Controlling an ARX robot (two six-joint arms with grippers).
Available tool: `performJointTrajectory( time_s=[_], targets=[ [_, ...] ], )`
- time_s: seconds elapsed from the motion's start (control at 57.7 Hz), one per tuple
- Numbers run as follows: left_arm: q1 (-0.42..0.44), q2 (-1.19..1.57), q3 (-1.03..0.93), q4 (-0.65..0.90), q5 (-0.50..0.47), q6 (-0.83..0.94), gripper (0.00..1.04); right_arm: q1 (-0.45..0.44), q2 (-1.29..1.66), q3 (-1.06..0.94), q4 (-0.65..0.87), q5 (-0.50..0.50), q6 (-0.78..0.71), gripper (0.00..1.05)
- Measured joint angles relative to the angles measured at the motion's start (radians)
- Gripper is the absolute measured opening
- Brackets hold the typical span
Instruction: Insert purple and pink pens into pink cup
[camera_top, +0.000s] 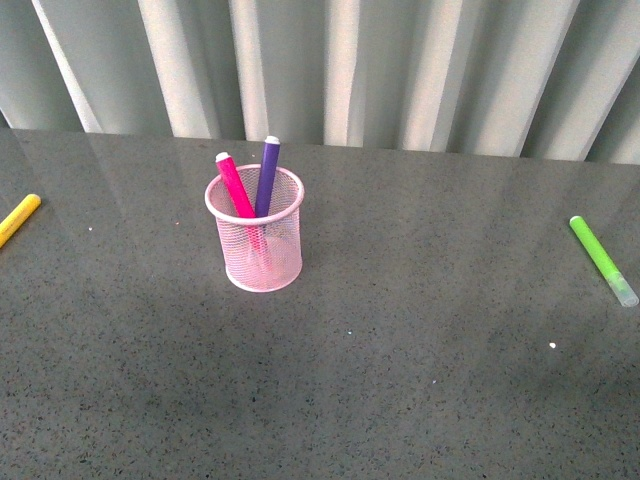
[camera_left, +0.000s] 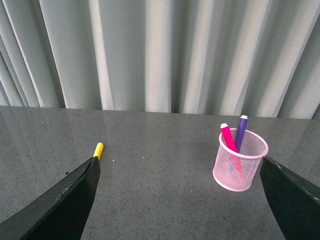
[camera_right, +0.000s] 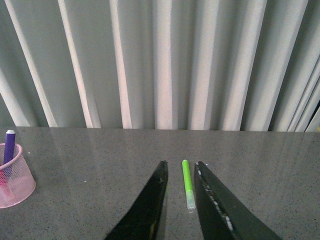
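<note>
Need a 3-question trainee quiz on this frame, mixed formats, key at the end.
1. True or false: both the pink pen and purple pen stand inside the pink cup.
2. Which marker lies on the table's right side in the front view? A) yellow B) lime-green C) purple
3. Fill in: the left gripper's fingers are spread wide ____.

Key: 1 true; 2 B, the lime-green marker; 3 open.

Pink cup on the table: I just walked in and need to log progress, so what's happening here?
Nothing is being handled right now. The pink pen and purple pen both stand in the pink cup. The left gripper is open and empty; the right gripper is also empty, back from the green marker. A yellow marker lies far left.
</note>
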Motion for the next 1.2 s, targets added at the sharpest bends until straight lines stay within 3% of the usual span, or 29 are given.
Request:
performJointTrajectory(
  time_s=[0.45,1.195],
  targets=[
    [0.0,0.0,0.0,0.0,0.0,0.0,0.98,0.0,0.0,0.0,0.0,0.0,0.001,1.0],
    [0.0,0.0,0.0,0.0,0.0,0.0,0.98,0.0,0.0,0.0,0.0,0.0,0.001,0.98]
  ],
)
